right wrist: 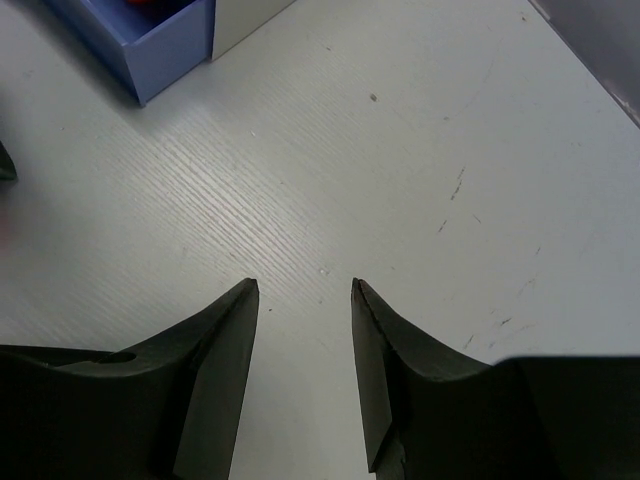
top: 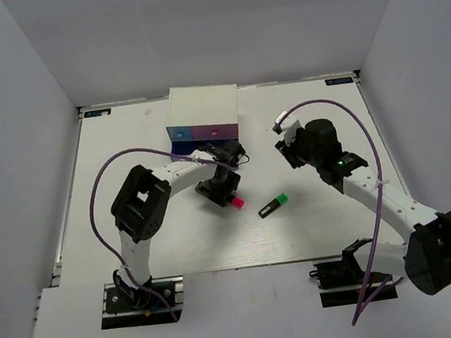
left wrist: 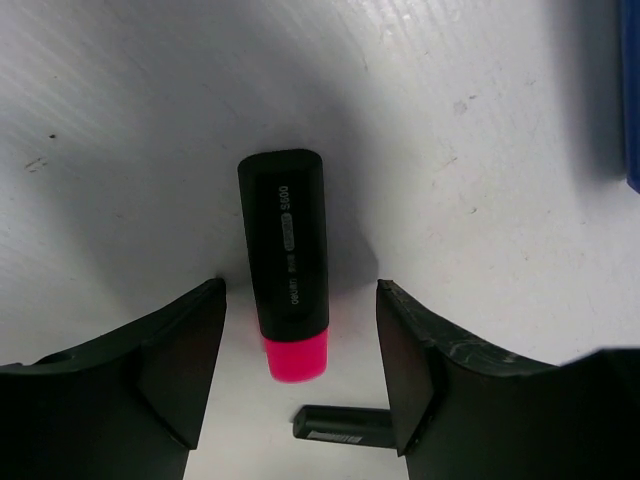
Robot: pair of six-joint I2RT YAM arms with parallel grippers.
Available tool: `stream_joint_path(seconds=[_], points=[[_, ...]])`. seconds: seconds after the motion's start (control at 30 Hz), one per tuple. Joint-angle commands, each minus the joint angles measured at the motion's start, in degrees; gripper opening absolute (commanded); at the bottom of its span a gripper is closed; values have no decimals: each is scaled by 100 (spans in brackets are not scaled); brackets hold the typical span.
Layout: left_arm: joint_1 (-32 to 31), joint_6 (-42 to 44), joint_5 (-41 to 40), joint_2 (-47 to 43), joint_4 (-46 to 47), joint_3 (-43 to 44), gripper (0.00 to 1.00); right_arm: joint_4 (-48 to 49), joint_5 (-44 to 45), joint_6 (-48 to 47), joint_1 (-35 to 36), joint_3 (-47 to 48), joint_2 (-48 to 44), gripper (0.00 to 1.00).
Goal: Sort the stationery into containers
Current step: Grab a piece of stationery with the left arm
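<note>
Across most of the top view spreads the white table, walled in pale grey. At its far edge, just left of centre, stands the white desktop chest, with a light blue drawer front and a pink drawer front side by side. Below them the dark blue drawer is pulled out; in the upper left of the right wrist view a sliver of something red shows inside it, too cropped to name.

The left gripper hangs just in front of the chest. Its jaws are spread wide to either side of the pink-capped highlighter, with bare table showing on both sides, so they touch nothing. That highlighter lies flat, cap toward the bottom of the left wrist view. Its black barrel reads "S600"; the smaller print beside it is too blurred to read.

The right gripper hovers right of the chest over bare table, jaws moderately parted and empty.

Lower right of the pink one, near it but apart, lies the green-capped highlighter.
</note>
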Motion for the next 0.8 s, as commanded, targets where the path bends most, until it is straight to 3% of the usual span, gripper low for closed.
stream_joint_path(seconds=[0.0,0.13,0.4,0.5,0.53,0.67,0.77], points=[[-25,-131,-211,241,-494,252,71,168,-92,144,-63,-45,-170,49],[-25,-131,-158,189,-354,-10,66,185,-100,171,-63,-106,-205,49],[-77,88,-1,-495,330,-950,31,247,-144,118,-107,-186,-214,49],[-130,571,0,-978,1183,-1530,26,186,-249,118,-90,-194,-205,59],[-130,842,0,-1111,1411,-1619,23,150,-267,101,-98,-203,-188,69],[-130,1520,-114,-1761,2561,-1944,17,-78,-513,-75,-98,-220,-188,89],[-52,1978,-35,-2148,3142,-2173,14,-236,-803,-189,-98,-256,-240,89]])
